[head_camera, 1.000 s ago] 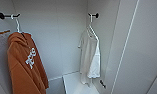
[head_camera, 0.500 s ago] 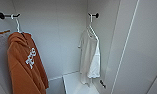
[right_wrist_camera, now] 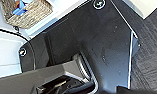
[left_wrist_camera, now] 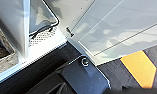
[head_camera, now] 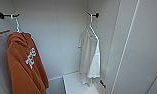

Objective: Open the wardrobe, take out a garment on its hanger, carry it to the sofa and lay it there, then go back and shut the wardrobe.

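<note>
White interior panels of the open tall white wardrobe (head_camera: pixel 56 37) form the background in the head view. On the right side wall, a short dark peg (head_camera: pixel 95 15) carries the thin white hanger (head_camera: pixel 92 26) by its curved hook. The off-white shirt-like garment (head_camera: pixel 90 58) hangs from that hanger, close to the wardrobe's right side wall, its hem just above the white lower shelf (head_camera: pixel 74 83). On the left, a second dark peg (head_camera: pixel 5 15) bears a long rust-orange hooded garment with white marks (head_camera: pixel 25 67). A woven basket (right_wrist_camera: pixel 26 13) appears in the right wrist view. Finger position of both grippers: cannot tell.
</note>
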You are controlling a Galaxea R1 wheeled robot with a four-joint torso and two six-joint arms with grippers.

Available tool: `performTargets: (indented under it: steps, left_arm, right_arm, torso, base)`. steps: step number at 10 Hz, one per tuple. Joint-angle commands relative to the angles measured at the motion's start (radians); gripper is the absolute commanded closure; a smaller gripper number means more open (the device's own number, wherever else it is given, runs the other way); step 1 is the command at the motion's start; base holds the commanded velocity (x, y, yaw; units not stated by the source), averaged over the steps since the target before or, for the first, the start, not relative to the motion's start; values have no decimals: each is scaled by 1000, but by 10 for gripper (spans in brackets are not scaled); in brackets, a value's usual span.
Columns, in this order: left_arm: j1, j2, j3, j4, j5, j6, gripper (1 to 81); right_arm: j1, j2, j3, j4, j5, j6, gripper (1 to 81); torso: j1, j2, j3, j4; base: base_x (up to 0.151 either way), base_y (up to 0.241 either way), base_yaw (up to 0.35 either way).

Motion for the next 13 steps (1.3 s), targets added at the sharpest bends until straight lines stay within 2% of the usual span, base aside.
performTargets:
  steps: [1,4,10,13]
  left_arm:
    - [-172,-48,146,2,54,-3,10]
    - [-242,-84,258,0,71,-5,10]
    - [-443,-174,461,-92,106,-6,10]
    - [-573,-171,481,-155,138,-6,10]
  right_arm:
    - [46,3,1,5,-57,-2,10]
    - [46,3,-2,5,-57,-2,10]
    - [51,3,-8,5,-60,-2,10]
    - [51,2,-13,5,-60,-2,10]
  torso:
    - [0,0,0,0]
    - [0,0,0,0]
    - [1,0,0,0]
    - [1,1,-1,0]
  base:
    - [0,0,0]
    - [0,0,0]
    - [0,0,0]
    - [0,0,0]
